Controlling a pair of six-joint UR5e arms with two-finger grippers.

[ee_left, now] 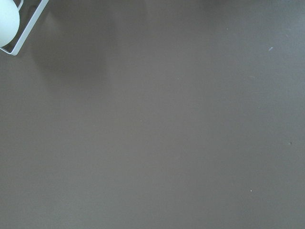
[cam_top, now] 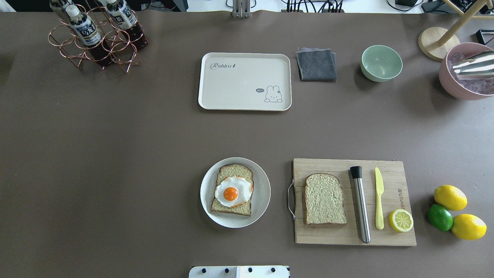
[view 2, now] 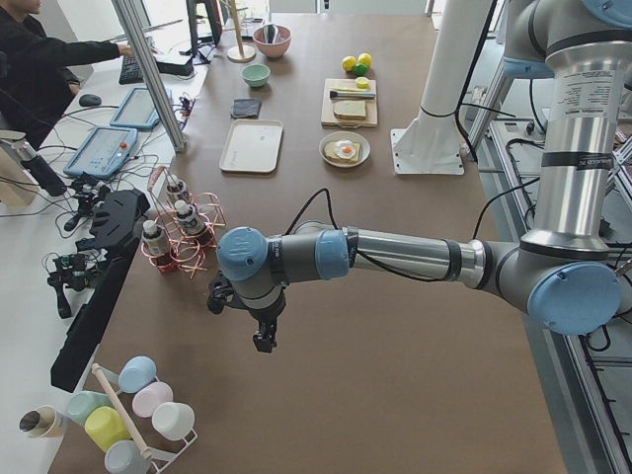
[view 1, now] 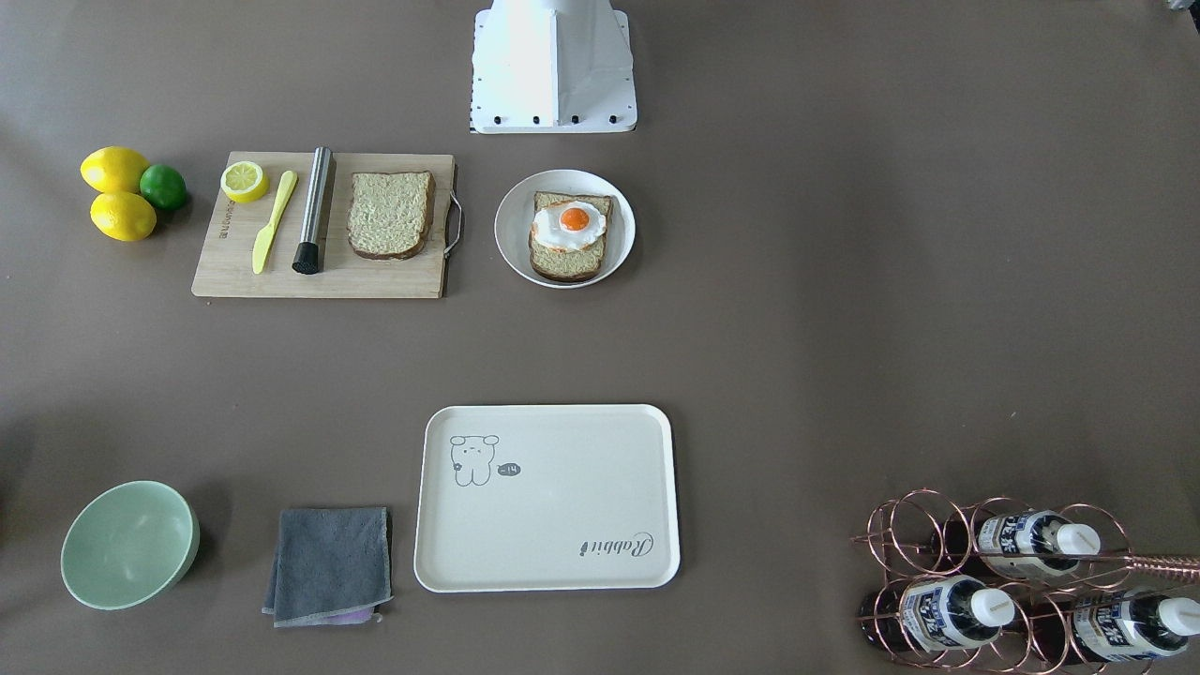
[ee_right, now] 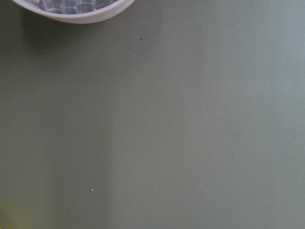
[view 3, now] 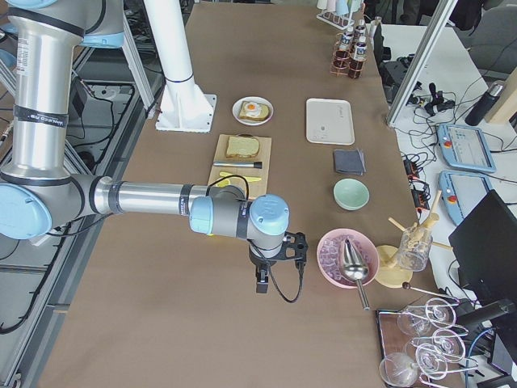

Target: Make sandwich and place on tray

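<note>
Overhead exterior: tan speckled bread slice [cam_top: 324, 199] lies flat on wooden cutting board [cam_top: 393, 179]. Egg-topped slice [cam_top: 235, 171] sits on round white plate [cam_top: 204, 193]. Cream rectangular tray [cam_top: 244, 83] is well apart. State of left gripper [view 2: 263, 342] and right gripper [view 3: 260, 284]: empty; whether open or closed, can't tell. Rec.: right arm grips loose slice by crust edges and lowers it square onto egg.

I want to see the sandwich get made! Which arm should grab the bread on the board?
Right, probably. The bread lies on the robot's right half, nearer the right gripper; the left gripper hangs at the opposite end.
</note>
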